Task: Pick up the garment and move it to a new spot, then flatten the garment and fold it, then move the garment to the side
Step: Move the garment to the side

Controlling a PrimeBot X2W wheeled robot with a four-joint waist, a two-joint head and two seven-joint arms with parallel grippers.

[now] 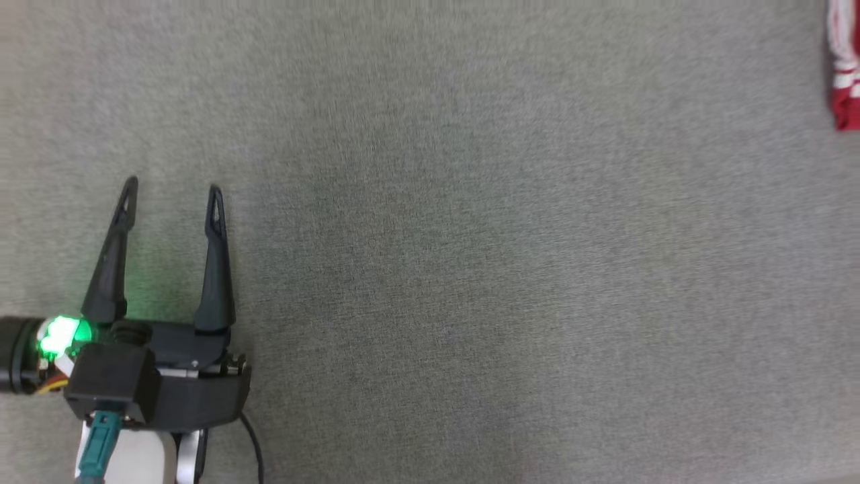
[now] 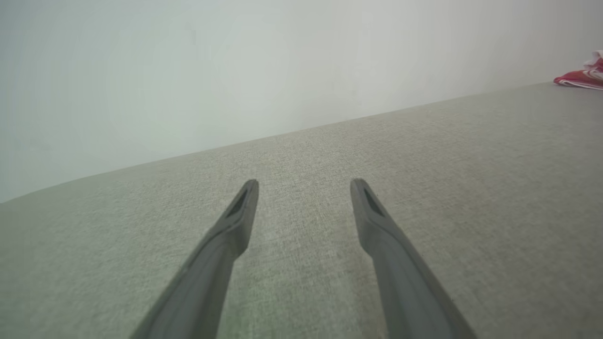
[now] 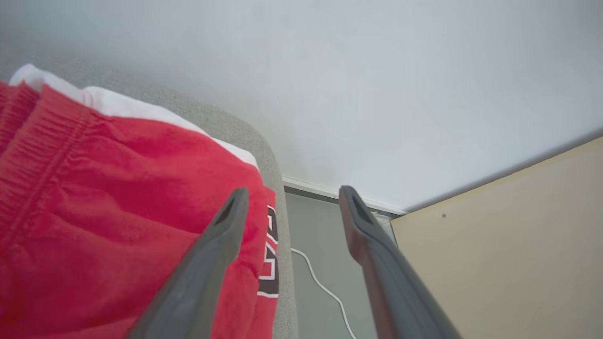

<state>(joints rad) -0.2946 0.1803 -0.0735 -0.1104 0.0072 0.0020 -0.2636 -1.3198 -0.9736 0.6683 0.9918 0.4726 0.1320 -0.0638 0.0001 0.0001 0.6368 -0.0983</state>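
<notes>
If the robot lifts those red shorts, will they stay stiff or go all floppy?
Probably floppy: the red shorts are soft, wrinkled cloth that should sag. Likely light, being thin fabric. The gathered waistband may stretch when pulled.

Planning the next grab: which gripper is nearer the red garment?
Right. The right gripper hangs open right next to the red garment, at the edge of the grey surface; the left gripper sits open far across that surface from it.

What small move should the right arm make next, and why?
Probably draw the right gripper back, clear of the garment: its jaws stand open, gripping nothing, and the garment lies at the right edge of the grey surface, so the move aside looks done.
</notes>
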